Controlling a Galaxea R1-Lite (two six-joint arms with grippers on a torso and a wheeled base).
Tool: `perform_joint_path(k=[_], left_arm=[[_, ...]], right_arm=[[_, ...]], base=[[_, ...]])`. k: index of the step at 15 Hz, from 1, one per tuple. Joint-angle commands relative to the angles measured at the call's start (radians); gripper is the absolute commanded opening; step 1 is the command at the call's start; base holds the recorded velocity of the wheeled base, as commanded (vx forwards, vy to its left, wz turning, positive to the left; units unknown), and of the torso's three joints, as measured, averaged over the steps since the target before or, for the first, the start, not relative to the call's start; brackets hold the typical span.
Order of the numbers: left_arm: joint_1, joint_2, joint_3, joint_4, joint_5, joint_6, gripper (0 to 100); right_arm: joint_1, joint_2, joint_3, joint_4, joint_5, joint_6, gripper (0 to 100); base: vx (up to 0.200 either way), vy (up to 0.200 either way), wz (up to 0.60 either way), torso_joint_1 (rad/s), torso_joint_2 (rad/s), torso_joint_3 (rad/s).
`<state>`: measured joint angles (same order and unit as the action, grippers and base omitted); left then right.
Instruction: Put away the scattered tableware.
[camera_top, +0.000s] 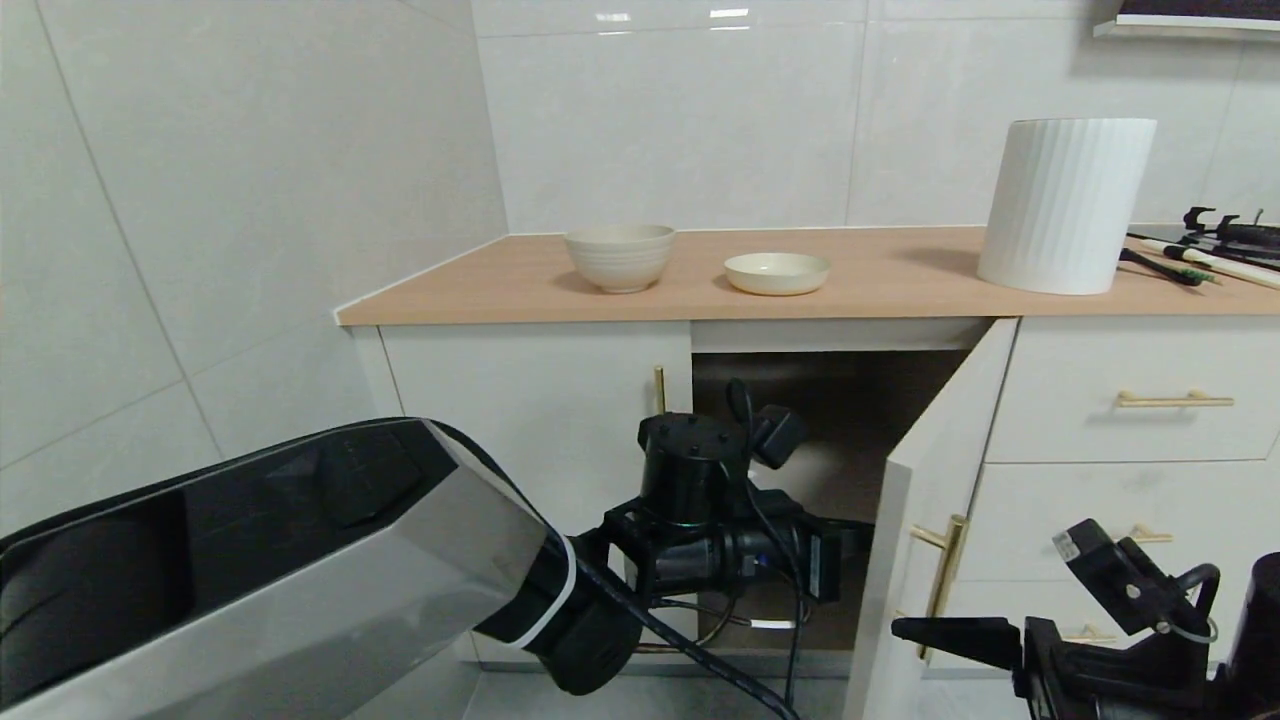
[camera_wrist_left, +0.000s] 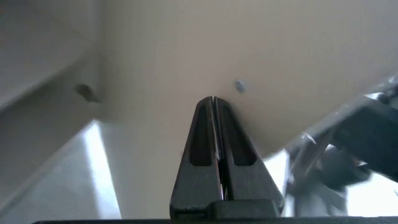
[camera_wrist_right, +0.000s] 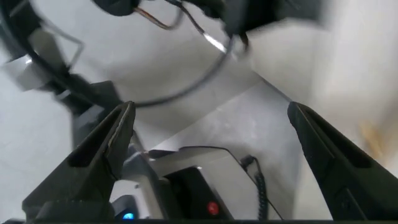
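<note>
Left gripper (camera_wrist_left: 212, 102) partly hidden inside cabinet (camera_top: 950, 430)

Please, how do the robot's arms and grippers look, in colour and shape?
The left arm has a silver-grey shell with glossy black panels, a white ring and black cables. The left gripper and the right gripper both have black, tapered fingers.

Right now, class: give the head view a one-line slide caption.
Beige ribbed ceramic bowl and shallow cream dish sit on the wooden countertop above the open white cabinet.
</note>
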<state>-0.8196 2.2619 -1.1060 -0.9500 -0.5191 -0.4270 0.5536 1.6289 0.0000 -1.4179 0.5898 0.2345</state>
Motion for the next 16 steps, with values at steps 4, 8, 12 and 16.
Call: perform_joint_path(k=[4,8,12,16], left_arm=[[-0.219,-0.113,-0.11,0.166,0.001,-0.001,0],[-0.208,-0.209,-0.074,0.181,0.011,-0.002,0],[-0.02,-0.326,0.075,0.174,0.113,-0.001,0],[0.206,-0.578,0.319,0.2,0.119,0.086,0]], right_arm=[[0.259,-0.288,-0.006,0.074,-0.002,0.005,100],[0.285,-0.475,-0.144,0.464,-0.062,0.002,100],[0.204,-0.411,-0.212,0.516,-0.136,0.011,100],[0.0,-0.155,-0.434,0.52,-0.251,0.017,100]], base=[[0.0,0.0,0.0,0.0,0.0,0.0],[0.0,0.0,0.0,0.0,0.0,0.0],[0.0,0.0,0.0,0.0,0.0,0.0],[0.0,0.0,0.0,0.0,0.0,0.0]])
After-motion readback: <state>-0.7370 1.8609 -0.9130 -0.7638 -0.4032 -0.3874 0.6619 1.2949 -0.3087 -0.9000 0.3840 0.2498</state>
